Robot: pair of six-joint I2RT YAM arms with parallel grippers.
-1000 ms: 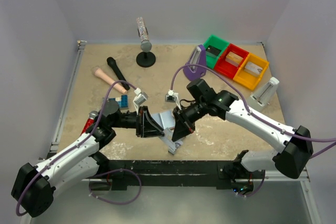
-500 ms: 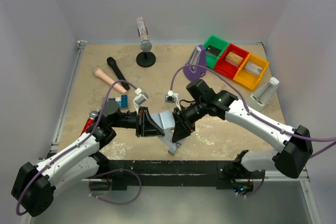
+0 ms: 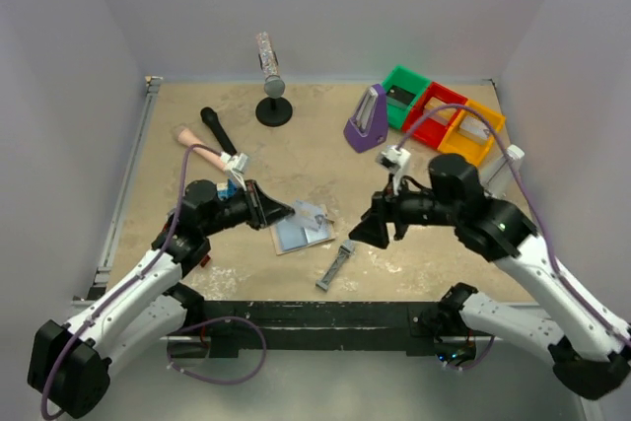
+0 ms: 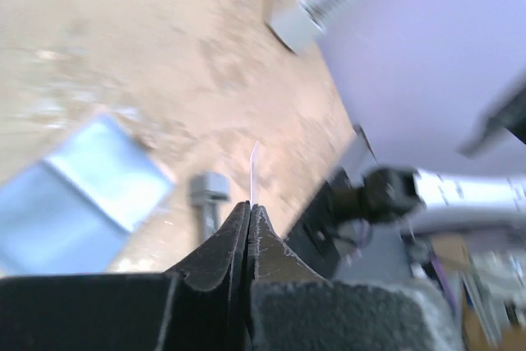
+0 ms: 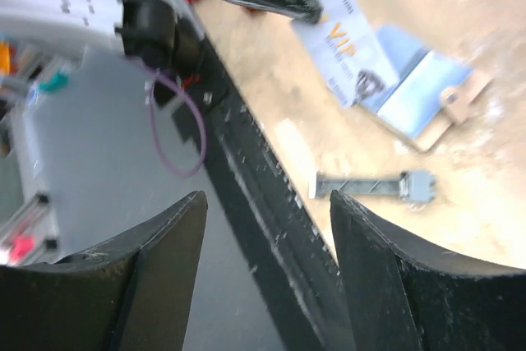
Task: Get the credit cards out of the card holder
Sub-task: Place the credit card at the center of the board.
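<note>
Left pincer [image 4: 249, 208] pinches a thin, flat credit card [image 4: 253, 168] edge-on.

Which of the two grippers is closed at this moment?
The left gripper: its jaws pinch the credit card by an edge, whereas the right gripper stands wide open, holding nothing.

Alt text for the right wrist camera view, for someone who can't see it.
The left gripper, shut, pinches a corner of a silver-grey credit card printed VIP, beside the open pale blue card holder on the tan table. A narrow grey metal bar lies nearer the table's black edge, seen just beyond the right-hand jaw of the right gripper.
</note>
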